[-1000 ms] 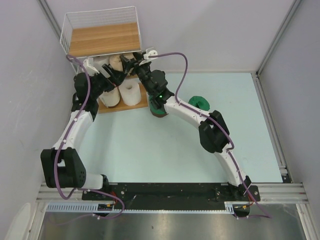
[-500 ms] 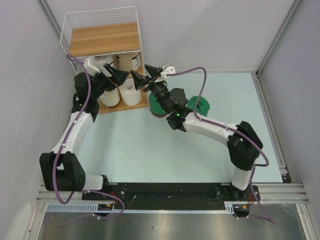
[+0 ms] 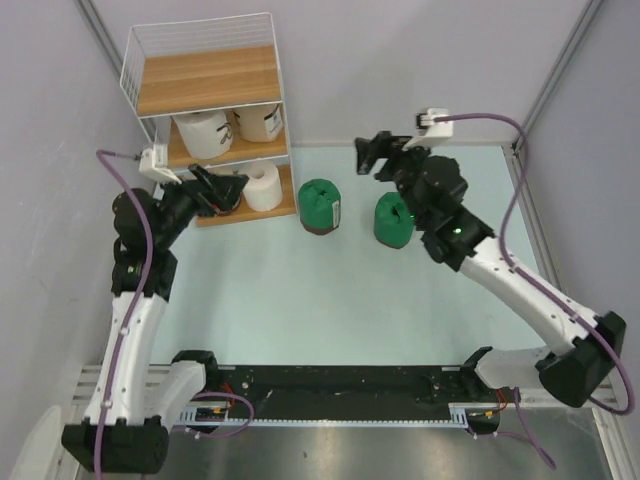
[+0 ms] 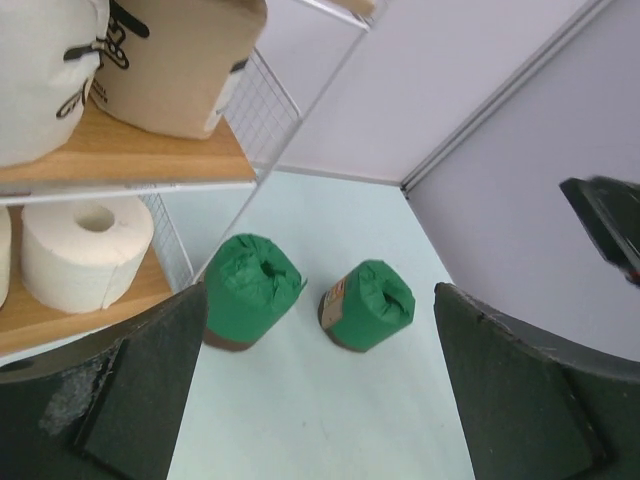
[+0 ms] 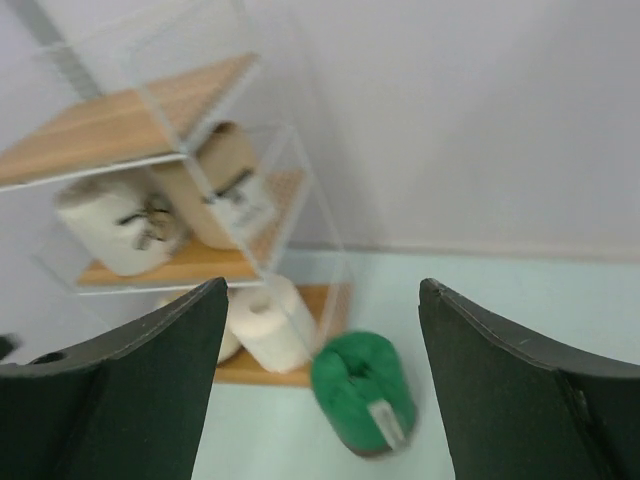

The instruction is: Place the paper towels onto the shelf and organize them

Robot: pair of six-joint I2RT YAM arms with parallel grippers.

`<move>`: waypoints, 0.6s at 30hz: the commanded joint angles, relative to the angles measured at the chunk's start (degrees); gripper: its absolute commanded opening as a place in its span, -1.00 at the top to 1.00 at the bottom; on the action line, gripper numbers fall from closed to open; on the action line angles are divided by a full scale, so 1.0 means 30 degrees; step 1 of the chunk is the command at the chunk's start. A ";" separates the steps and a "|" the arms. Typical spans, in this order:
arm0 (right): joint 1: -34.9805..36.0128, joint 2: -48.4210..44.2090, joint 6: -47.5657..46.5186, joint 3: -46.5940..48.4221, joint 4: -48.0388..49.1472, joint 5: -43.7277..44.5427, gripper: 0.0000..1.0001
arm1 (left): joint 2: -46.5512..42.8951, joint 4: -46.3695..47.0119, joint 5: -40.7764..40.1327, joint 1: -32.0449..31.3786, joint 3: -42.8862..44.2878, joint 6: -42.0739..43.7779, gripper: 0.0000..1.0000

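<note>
The white wire shelf stands at the back left with its top board bare. A cream-white roll and a tan roll sit on its middle board. Another white roll stands on the bottom board, and a second one beside it is mostly hidden behind my left gripper. Two green paper towels stand on the table right of the shelf. The left gripper is open and empty, looking towards the green rolls. My right gripper is open and empty high above the table; in its wrist view a green roll lies ahead.
Grey walls close in the pale green table on the left, back and right, with a metal rail along the right side. The arm bases sit on a black bar at the near edge. The shelf's wire side is close to the left gripper.
Both grippers have drawn back from the shelf's middle tier. The right one swung right, opened wider and left the tan roll on the board. The left arm pulled back toward the near edge.
</note>
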 commanded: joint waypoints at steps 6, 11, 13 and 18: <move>-0.7950 -0.2993 0.6079 -0.0006 -1.5577 -0.3423 -0.67 | -0.5324 -0.6436 0.0106 -0.0056 -0.2930 0.2148 -1.00; -0.9126 -0.1147 0.5699 -0.0007 -1.6928 -0.5975 -0.79 | -0.6031 -0.7580 -0.0128 -0.0056 -0.3432 0.2441 -1.00; -0.9302 -0.0183 0.5814 -0.0007 -1.6988 -0.6733 -0.83 | -0.6060 -0.7756 -0.0157 -0.0056 -0.3403 0.2441 -1.00; -0.8776 0.0379 0.5086 -0.0212 -1.3391 -1.0567 -0.84 | -0.6236 -0.7991 -0.0274 -0.0056 -0.3286 0.2529 -1.00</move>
